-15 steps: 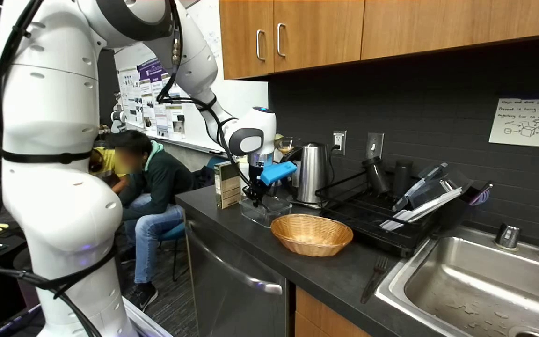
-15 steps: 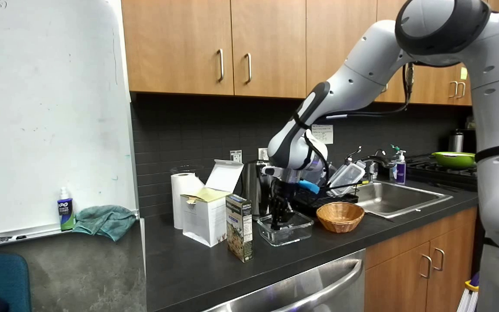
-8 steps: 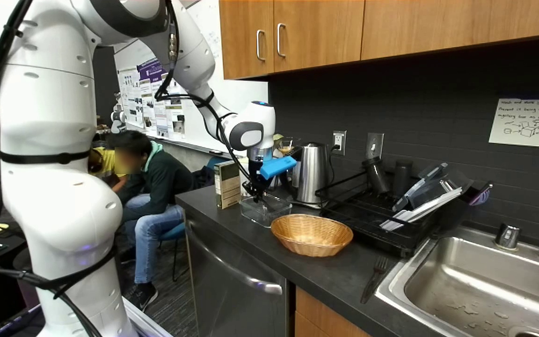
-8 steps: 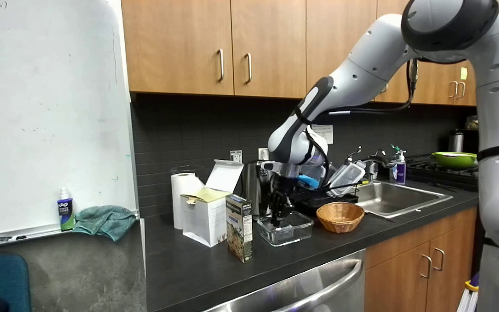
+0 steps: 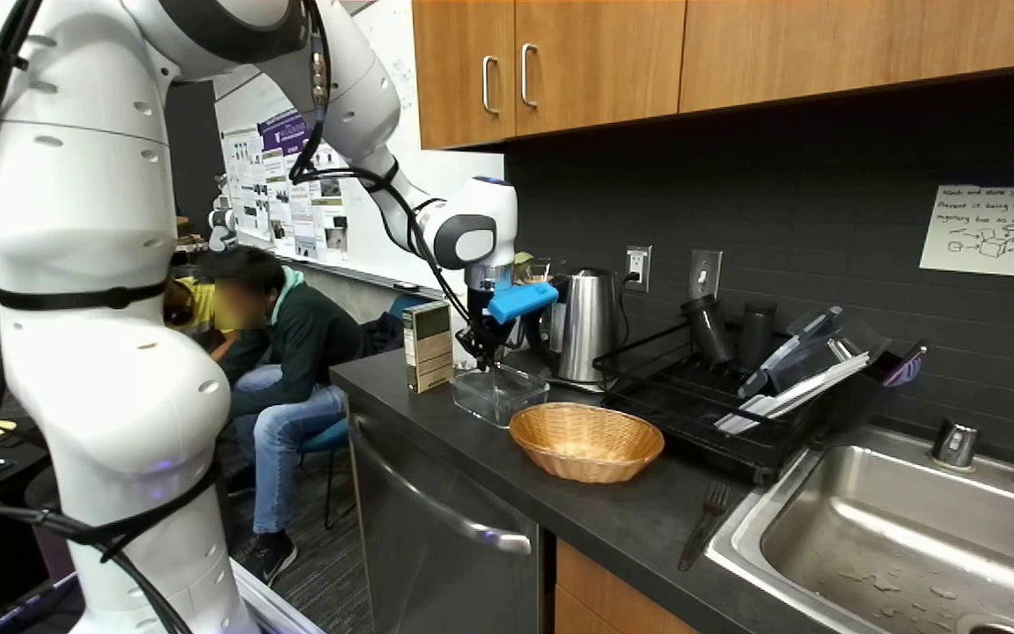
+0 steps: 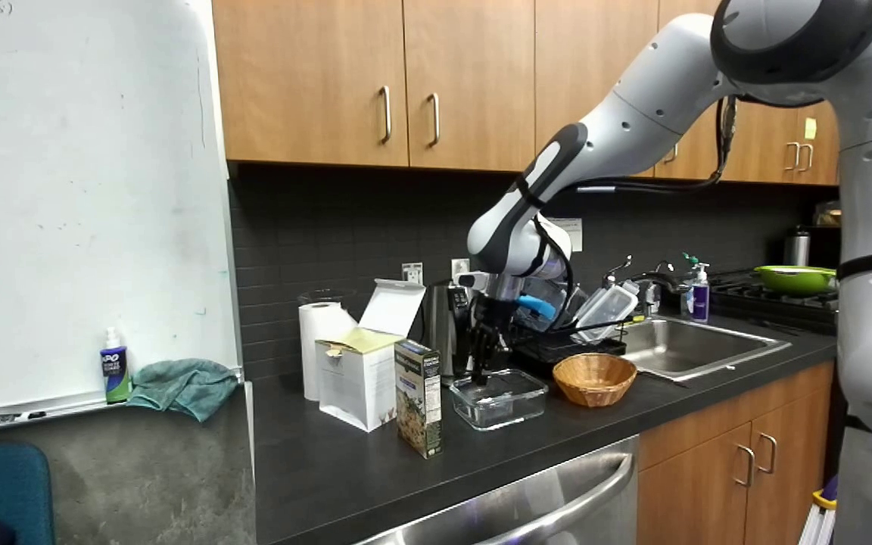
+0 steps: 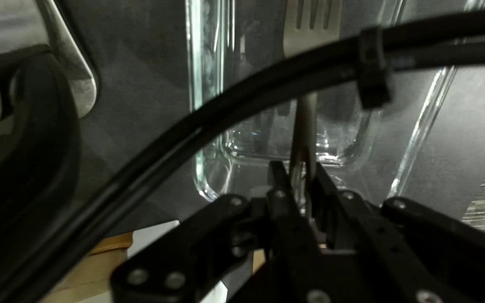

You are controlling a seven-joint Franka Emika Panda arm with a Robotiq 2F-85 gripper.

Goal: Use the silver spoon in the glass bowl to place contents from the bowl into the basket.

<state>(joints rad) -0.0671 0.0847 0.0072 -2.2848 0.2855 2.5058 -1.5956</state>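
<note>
Wrist view: black hand (image 7: 298,174) pinched tight on silver metal fork (image 7: 305,115) | both exterior views: hand is lifting above clear rectangular glass bowl (image 6: 508,412); tan-brown round wicker basket (image 5: 582,462) stands right of it | transfer probably beginning; whether loaded, unclear

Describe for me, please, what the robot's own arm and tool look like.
The arm is white and rounded, with dark grey joint sections, black straps and black cables along it. The tool is black, with slim, jointed fingers and round metallic screws; a bright blue block sits just above it.
</note>
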